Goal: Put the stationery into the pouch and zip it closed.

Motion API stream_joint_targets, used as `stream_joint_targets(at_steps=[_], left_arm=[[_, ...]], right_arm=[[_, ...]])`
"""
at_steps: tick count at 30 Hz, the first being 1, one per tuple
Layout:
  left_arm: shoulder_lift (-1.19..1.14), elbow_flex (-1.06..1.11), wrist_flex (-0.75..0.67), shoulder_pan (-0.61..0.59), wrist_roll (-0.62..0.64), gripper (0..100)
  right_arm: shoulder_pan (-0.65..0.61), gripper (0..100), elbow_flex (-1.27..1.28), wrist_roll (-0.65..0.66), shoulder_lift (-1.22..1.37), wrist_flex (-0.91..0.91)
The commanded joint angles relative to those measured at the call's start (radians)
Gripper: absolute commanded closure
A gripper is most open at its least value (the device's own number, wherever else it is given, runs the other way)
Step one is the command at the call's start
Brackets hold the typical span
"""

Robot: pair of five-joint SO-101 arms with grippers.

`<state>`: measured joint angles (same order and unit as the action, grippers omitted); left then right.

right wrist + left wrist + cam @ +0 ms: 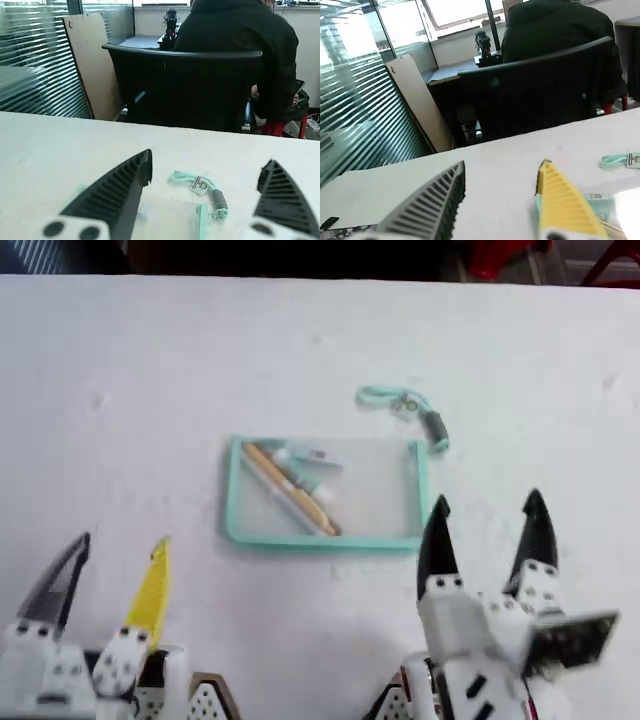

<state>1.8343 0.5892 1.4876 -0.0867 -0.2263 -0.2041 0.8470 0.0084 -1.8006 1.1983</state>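
The pouch (380, 502) lies flat in the middle of the table (150, 390), its long axis running left to right across the high view. A pencil (290, 490) lies aslant inside it, from the upper left corner down toward the middle of the lower edge. A pale tube (308, 457) sits beside it near the top edge. So the stationery looks to be in, and I judge the zip is what remains. I cannot tell from here whether it is drawn shut or along which edge it runs.

The strap (405, 408) trails off the pouch's upper right corner and curls up and back to the left above the pouch's top edge, which suggests the pull is at that corner.

The right gripper (486, 500) is in the lower right of the high view, jaws spread wide and holding nothing. Its left fingertip is just beside the pouch's lower right corner, with the strap corner straight up-frame from it. The left gripper (123, 540) is in the lower left, jaws likewise apart and empty, and well apart from the pouch's left edge.

The right arm is plainly the nearer to the strap end. The left one would more naturally pin the pouch's left end while the pull is drawn along the long axis.
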Motion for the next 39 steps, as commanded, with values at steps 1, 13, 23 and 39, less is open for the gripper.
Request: stream_joint_targets(at_steps=[1, 13, 23, 39], left_arm=[[-0.004, 0.282, -0.166, 0.007, 0.008, 75], [-0.004, 0.767, -0.489, 0.007, 0.012, 75], [-0.004, 0.976, -0.489, 0.007, 0.012, 75], [-0.005, 1.103, -0.341, -0.01, 0.012, 75]], right_arm=[[-0.002, 67.6, 0.12, 0.012, -0.002, -0.124], [-0.002, 67.6, 0.56, 0.012, -0.002, -0.443], [-0.001, 67.6, 0.842, 0.012, 0.002, -0.595], [-0.001, 67.5, 0.842, 0.008, 0.001, -0.283]])
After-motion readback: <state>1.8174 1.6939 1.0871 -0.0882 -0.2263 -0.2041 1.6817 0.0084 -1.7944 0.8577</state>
